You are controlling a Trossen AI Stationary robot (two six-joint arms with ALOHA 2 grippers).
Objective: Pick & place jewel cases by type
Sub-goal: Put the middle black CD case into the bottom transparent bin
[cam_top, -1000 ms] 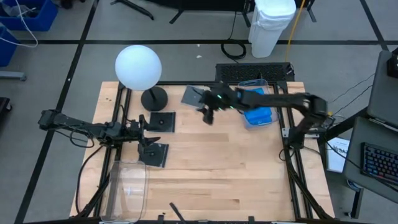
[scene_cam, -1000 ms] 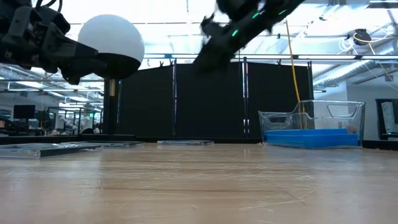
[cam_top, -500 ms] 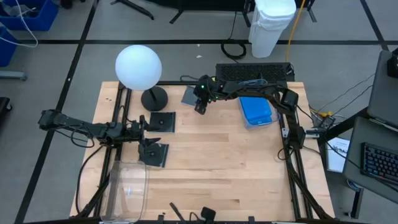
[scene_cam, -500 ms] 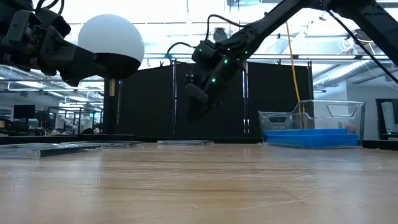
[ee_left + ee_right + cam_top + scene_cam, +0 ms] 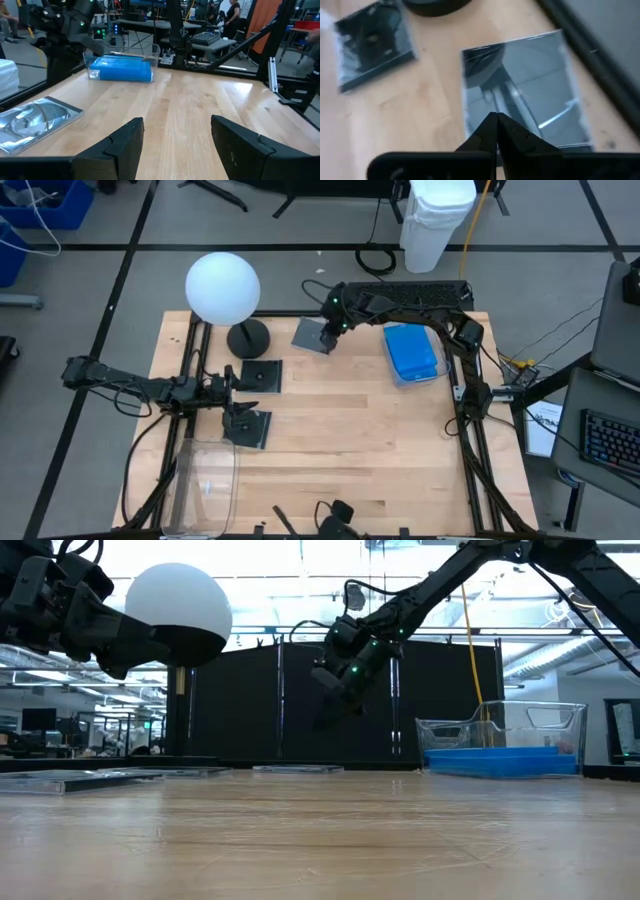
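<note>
A grey jewel case lies flat at the table's far edge, also in the right wrist view. My right gripper hangs shut just above it, slanting down and clear of the table in the low view. Two dark jewel cases lie flat by the left arm. Blue jewel cases rest inside a clear bin at the far right. My left gripper stands open and level at the table's left, with nothing between its fingers.
A white globe lamp on a black base stands at the far left, close to the grey case. A second clear bin sits at the near left corner. Bare wood fills the table's middle and near right.
My right gripper has swung from above the table's middle toward the far edge and come down over the grey jewel case, rolling a little on the way. Its fingers have shut. The cases have not moved.
</note>
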